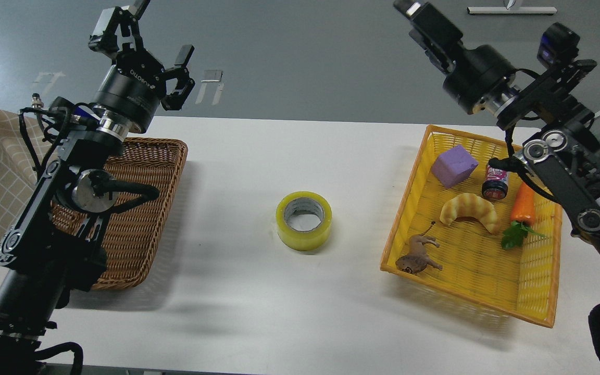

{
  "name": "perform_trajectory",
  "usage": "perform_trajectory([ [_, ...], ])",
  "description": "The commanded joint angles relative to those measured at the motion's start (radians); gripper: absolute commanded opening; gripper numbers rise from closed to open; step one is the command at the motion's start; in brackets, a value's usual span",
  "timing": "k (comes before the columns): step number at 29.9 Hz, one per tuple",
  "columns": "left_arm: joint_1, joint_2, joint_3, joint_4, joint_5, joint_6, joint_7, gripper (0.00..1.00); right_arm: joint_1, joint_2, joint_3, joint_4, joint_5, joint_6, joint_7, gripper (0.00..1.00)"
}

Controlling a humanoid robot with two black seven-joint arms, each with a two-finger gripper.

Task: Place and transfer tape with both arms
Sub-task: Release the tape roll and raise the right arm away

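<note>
Left gripper [146,39] hung wide open; right gripper [409,6] cropped, state unclear. Tape [303,220] lay flat below, between both, untouched. Best approach: descend straight, fingers straddling one wall of the ring.

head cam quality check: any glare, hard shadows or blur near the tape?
Head view: sharp overall; the translucent yellowish packing tape roll is crisp, with soft shadow on the white table. Diffuse shadows beside the brown wicker basket and yellow plastic basket. Faint ceiling-light reflections on the grey floor. Right gripper cropped at the top edge.
</note>
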Motion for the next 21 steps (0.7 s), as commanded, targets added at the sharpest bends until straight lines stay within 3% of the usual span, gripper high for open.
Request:
perform_trajectory([
  [1,0.011,-0.009,0.000,-0.009,-0.005,-0.010,-0.004,0.98,-0.011,0.020,0.098,0.020,0.169,0.000,0.002,1.00],
  [8,0.005,-0.029,0.000,-0.012,-0.004,-0.014,-0.004,0.98,-0.095,0.139,0.225,0.119,0.278,-0.001,-0.023,1.00],
  [16,0.000,-0.050,0.000,-0.012,-0.100,-0.024,0.025,0.98,-0.098,0.245,0.277,0.123,0.372,-0.016,-0.129,1.00],
  [21,-0.001,-0.046,0.008,-0.011,-0.130,-0.027,0.037,0.98,-0.103,0.258,0.300,0.126,0.395,-0.015,-0.137,1.00],
])
